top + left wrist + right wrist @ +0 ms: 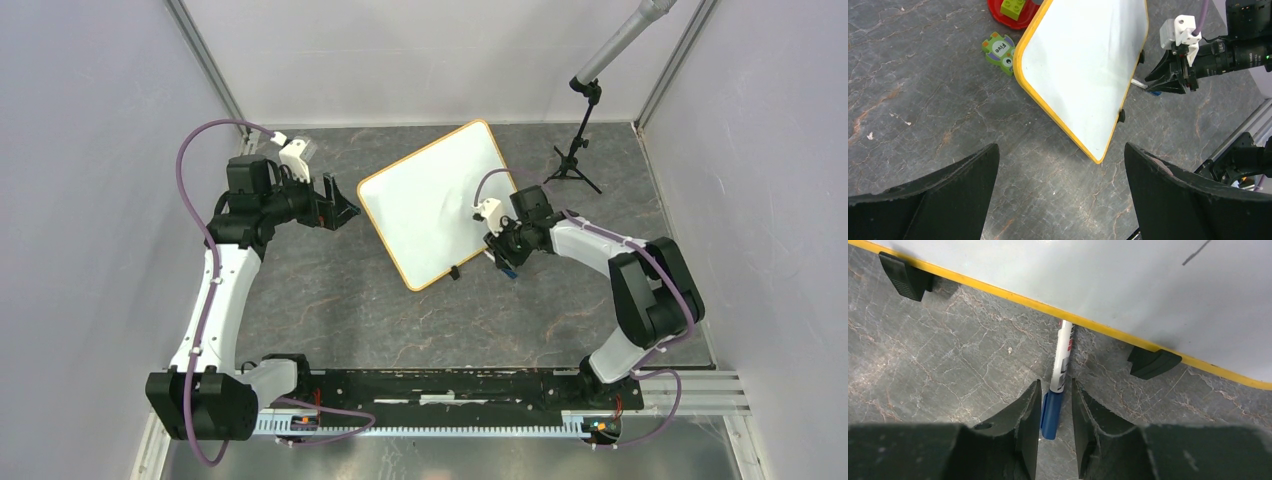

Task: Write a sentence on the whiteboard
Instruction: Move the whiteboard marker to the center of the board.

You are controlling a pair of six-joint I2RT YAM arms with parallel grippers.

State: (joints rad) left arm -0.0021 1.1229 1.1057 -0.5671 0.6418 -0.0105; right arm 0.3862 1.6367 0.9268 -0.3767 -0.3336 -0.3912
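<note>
White board face, thin yellow-orange rim, rounded corners: the whiteboard (430, 200) lies flat on the grey marbled worktop (923, 100), turned askew, directly ahead of the right hand (1056, 384) and ahead and a little to the right of the left hand (1060, 150).

Hidden / unclear:
- The marker (1062, 357) (white barrel, blue cap) lies on the worktop pointing away from the right hand. Its far end runs under the board's rim and is out of sight.
- The right hand's fingers stand narrowly apart on either side of the blue cap. A sliver of worktop shows between the cap and one finger. Whether the other finger touches the cap I cannot tell.
- The left hand's fingers are spread wide with nothing between them, and their bases are cut off by the frame bottom.
- A red dish (994, 7) ahead-left of the left hand is cropped by the top of the frame, with a green block (1013, 7) sitting in it.
- A green toy (1000, 51) marked "Five" sits just beside the board's corner. Contact with the rim cannot be made out.
- A black stand (575, 160) stands beyond the right hand, near the far wall, its upper end cut off.

Board surface:
- It reads as plain white-grey in all views.
- The one clear mark is a short dark stroke (1196, 252), ahead-right of the right hand.
- Two black clips (905, 275) sit on the edge nearest the right hand, one on each side of the marker.
</note>
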